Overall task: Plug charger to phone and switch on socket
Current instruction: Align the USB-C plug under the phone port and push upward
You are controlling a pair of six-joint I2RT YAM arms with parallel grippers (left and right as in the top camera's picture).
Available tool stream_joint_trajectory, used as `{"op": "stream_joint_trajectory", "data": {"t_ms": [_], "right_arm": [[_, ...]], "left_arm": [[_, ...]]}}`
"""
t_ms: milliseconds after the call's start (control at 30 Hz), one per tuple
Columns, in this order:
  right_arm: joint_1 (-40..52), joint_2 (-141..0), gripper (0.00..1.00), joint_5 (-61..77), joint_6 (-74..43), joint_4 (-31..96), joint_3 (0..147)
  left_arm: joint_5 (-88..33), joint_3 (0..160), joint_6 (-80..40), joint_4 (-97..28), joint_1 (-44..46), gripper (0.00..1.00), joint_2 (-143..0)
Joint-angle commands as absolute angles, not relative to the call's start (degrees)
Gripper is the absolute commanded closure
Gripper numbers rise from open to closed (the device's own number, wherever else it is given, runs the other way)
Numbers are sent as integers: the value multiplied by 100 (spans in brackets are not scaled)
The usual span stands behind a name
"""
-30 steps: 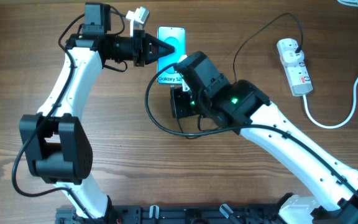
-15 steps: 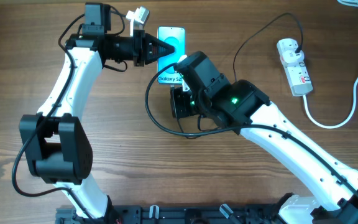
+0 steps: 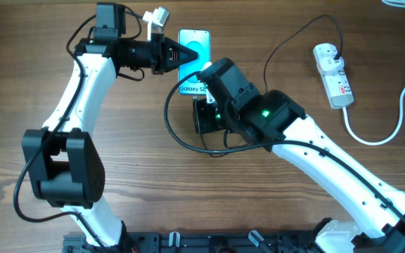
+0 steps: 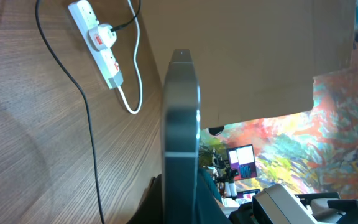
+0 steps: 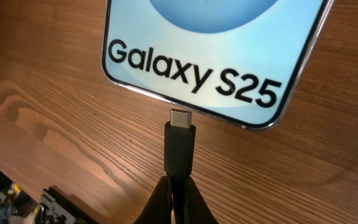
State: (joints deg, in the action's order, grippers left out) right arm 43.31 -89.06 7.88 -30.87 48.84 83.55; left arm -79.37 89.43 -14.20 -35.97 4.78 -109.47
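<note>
Black charger (image 5: 180,140) in right claw (image 5: 178,184) faces phone (image 5: 216,50).

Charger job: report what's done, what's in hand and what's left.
Done: left end effector grips the phone; right end effector grips the charger. In hand: plug tip lined up just short of the phone's edge. Left: insert it, then switch the socket.

Even bright light, soft shadows; left-wrist foreground blurred.
</note>
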Motion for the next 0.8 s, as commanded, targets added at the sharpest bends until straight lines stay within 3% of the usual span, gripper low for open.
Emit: {"op": "stream_joint_trajectory", "data": {"t_ms": [0, 433, 767], "right_arm": [[4333, -9019, 96, 849, -3148, 4880, 8377], [4311, -9037, 96, 788, -3131, 4941, 8379], [4311, -9039, 95, 419, -3009, 4987, 8379]], "left_arm": [[-8134, 9002, -1389, -3524, 607, 96, -10768], [-7378, 9002, -1391, -3489, 611, 96, -10768], [-7559, 9002, -1393, -3494, 611, 96, -10768]]}}
